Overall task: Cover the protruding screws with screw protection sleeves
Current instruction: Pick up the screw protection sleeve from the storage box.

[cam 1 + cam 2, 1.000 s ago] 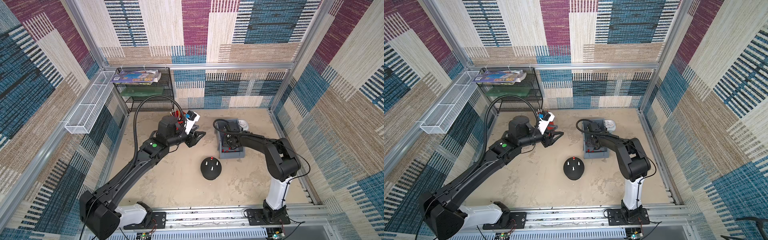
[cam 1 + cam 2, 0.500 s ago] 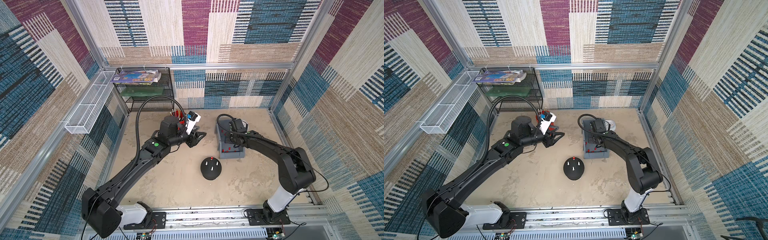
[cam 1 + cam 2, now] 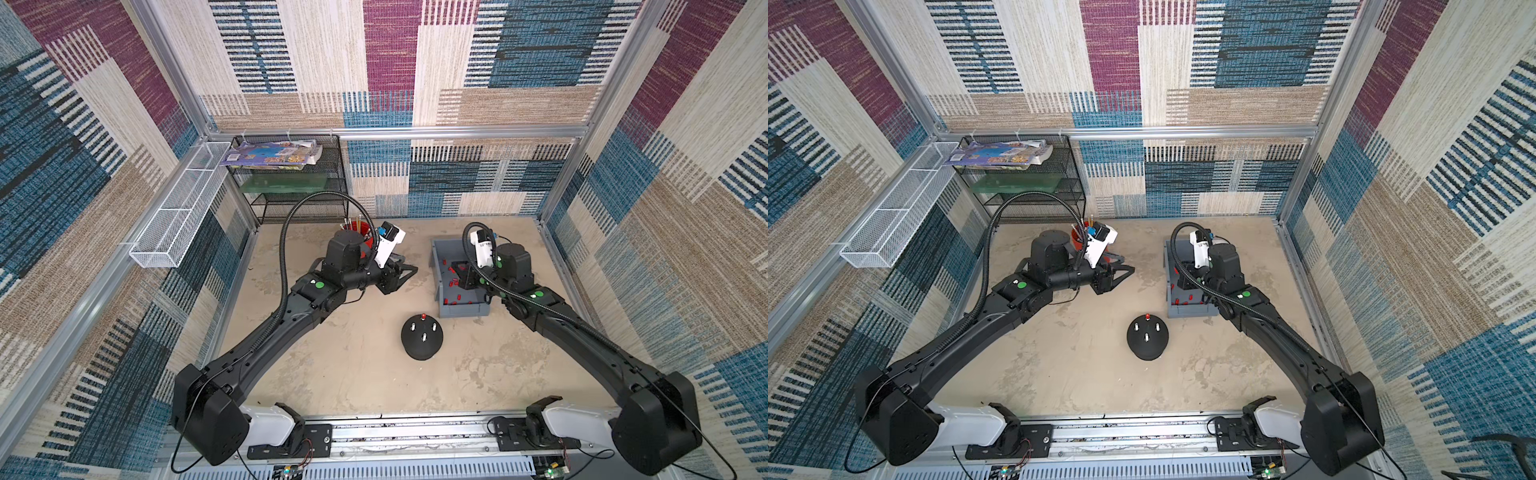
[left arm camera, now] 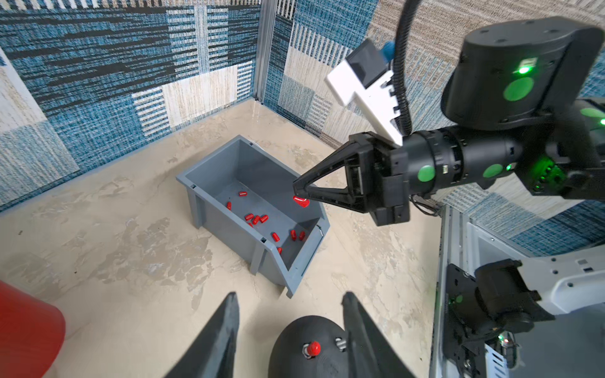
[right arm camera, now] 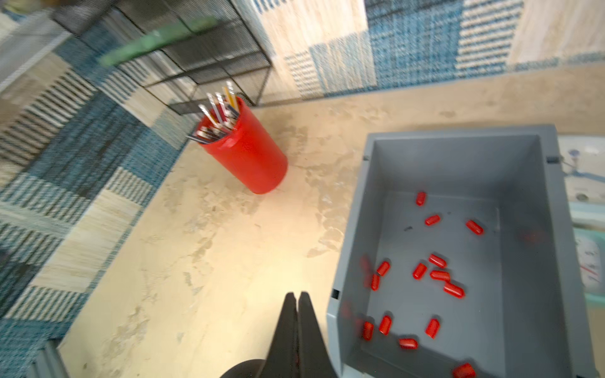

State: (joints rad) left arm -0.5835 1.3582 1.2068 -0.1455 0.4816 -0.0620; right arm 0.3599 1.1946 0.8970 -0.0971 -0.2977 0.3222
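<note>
Right tool point(image 4: 298, 193), jaws together, pinches one red screw protection sleeve point(image 4: 302, 201) above the grey bin point(image 4: 222, 229). In a top view, the protruding screws point(image 3: 424, 336) stand well apart at its seven o'clock.

sleeves point(image 5: 419, 271) red | bin point(image 5: 458, 157) grey | dome point(image 3: 419, 349) black | cup point(image 5: 252, 157) red | walls point(image 3: 390, 62) striped blue, maroon, beige

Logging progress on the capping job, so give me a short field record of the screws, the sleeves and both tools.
capped screw: one, on the black dome
bare screws: three
loose sleeves: in the gray bin
right tool: shut on a red sleeve, over the bin
left tool: open, empty
</note>
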